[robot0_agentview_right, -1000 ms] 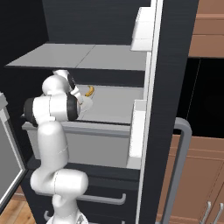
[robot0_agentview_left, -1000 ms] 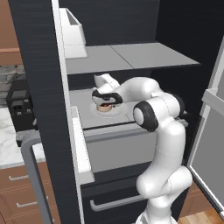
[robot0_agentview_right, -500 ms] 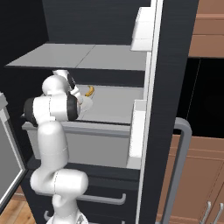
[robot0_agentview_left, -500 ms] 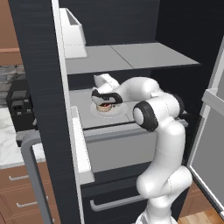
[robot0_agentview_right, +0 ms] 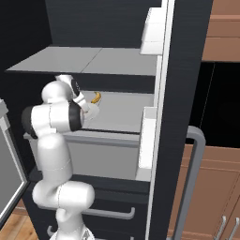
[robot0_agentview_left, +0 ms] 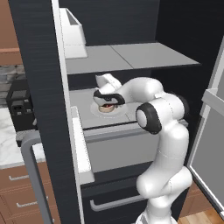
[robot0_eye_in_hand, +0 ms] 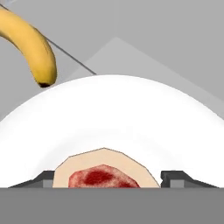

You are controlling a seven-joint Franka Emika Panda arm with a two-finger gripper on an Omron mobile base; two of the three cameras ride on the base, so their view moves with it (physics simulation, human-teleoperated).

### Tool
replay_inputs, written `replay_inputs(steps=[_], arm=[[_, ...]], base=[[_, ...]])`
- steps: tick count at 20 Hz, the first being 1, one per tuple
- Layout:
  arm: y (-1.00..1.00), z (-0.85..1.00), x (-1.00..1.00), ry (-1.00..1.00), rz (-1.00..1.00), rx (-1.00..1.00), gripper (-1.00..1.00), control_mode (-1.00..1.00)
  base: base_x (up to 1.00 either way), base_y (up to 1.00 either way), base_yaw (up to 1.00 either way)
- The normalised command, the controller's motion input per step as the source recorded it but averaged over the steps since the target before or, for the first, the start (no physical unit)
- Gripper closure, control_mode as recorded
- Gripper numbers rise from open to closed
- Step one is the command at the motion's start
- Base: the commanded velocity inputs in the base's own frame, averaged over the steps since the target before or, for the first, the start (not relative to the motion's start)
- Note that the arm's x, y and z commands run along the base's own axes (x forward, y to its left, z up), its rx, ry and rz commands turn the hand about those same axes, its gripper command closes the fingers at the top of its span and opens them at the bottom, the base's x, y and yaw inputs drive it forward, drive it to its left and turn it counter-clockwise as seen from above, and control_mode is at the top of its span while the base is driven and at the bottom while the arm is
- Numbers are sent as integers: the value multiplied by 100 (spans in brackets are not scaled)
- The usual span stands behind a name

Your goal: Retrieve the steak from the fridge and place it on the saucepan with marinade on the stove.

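Two fingertips (robot0_eye_in_hand: 175,177) are rising at the bottom edge of the hand view, one at the lower left and one at the lower right, set wide apart with the steak (robot0_eye_in_hand: 101,177) lying between them; the gripper (robot0_eye_in_hand: 109,180) is closed on the steak and is touching the meat on both sides, as far as this view is showing. The steak is resting on a white plate (robot0_eye_in_hand: 113,109), whose rim is arching across the middle of the frame, so the hand has probably come in low over the rim in order to straddle the flat piece. A banana (robot0_eye_in_hand: 33,43) is lying in the upper left of the hand view, right next to the plate's rim.

In the left base view the arm is reaching from the lower right toward the centre of the frame, its hand (robot0_agentview_left: 107,94) bending down over the plate (robot0_agentview_left: 106,107) on the grey shelf (robot0_agentview_left: 87,118) of the fridge (robot0_agentview_left: 39,87). The door is standing open at the left. Lifting the held steak away looks like the step in hand; the saucepan and stove part is not yet begun.
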Motion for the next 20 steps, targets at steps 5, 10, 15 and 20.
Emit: replay_inputs(steps=[5, 10, 15, 20], arm=[[-24, 14, -41, -6, 0, 0, 100, -100], [-9, 2, -39, -7, 0, 0, 100, -100], [-2, 6, -35, -5, 0, 0, 100, -100], [-2, 7, -35, -5, 0, 0, 100, -100]], base=[[0, 0, 0], [0, 0, 0], [0, 0, 0], [0, 0, 0]])
